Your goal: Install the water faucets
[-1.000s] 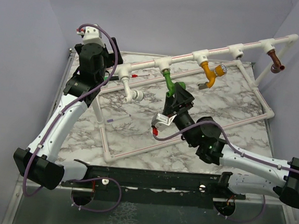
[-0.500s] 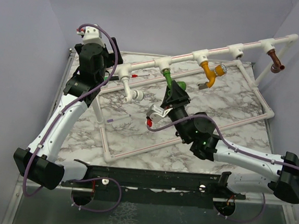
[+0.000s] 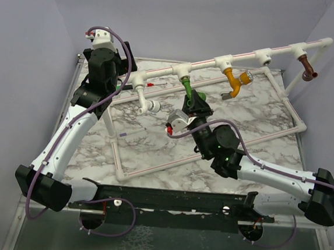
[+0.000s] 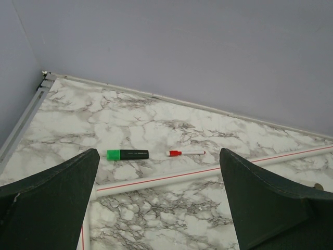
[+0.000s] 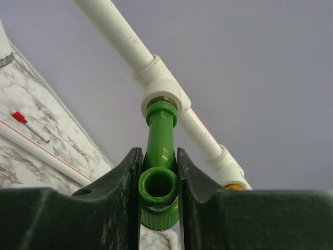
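On pipe [image 3: 204, 64]: four faucets [image 3: 235, 81] | right end effector [image 3: 194, 106] clamps green faucet [image 5: 158, 140]

Plain lilac-grey walls [image 3: 182, 21] close three sides of a grey-veined marble counter [image 3: 153, 147]. Ahead of the left gripper [image 4: 158, 152] the back wall meets the counter; left of it, metal trim [image 4: 23, 120] runs to the corner. Light is soft, even.
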{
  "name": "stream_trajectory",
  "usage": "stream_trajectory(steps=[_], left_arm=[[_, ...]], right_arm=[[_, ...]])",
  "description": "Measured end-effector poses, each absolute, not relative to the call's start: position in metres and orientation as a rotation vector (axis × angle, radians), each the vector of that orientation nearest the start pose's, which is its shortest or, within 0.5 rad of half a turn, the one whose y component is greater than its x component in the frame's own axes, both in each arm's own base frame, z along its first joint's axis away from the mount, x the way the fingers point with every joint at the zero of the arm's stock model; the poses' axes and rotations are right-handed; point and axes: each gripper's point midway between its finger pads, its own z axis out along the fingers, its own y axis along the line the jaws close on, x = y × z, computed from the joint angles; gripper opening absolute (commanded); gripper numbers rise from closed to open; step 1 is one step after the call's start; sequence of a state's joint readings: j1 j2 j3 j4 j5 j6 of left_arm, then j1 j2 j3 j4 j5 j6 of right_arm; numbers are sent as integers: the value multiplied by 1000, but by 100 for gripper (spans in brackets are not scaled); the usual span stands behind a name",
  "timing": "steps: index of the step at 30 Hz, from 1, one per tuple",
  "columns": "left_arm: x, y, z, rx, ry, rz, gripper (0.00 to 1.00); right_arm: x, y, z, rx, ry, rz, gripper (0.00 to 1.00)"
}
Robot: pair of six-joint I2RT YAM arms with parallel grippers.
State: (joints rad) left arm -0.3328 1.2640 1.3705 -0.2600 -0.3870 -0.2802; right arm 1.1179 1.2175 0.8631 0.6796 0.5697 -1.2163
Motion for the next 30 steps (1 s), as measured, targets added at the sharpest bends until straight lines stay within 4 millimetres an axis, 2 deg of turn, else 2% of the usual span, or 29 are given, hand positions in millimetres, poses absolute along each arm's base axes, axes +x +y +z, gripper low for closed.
stream_trajectory(steps=[21, 30], left_arm=[[405, -82, 375, -237, 1698, -124, 99], [405, -82, 375, -237, 1698, -125, 99]], right_arm=[[273, 286, 385, -443, 1183, 181, 1], [272, 286, 384, -132, 1281, 466, 1]])
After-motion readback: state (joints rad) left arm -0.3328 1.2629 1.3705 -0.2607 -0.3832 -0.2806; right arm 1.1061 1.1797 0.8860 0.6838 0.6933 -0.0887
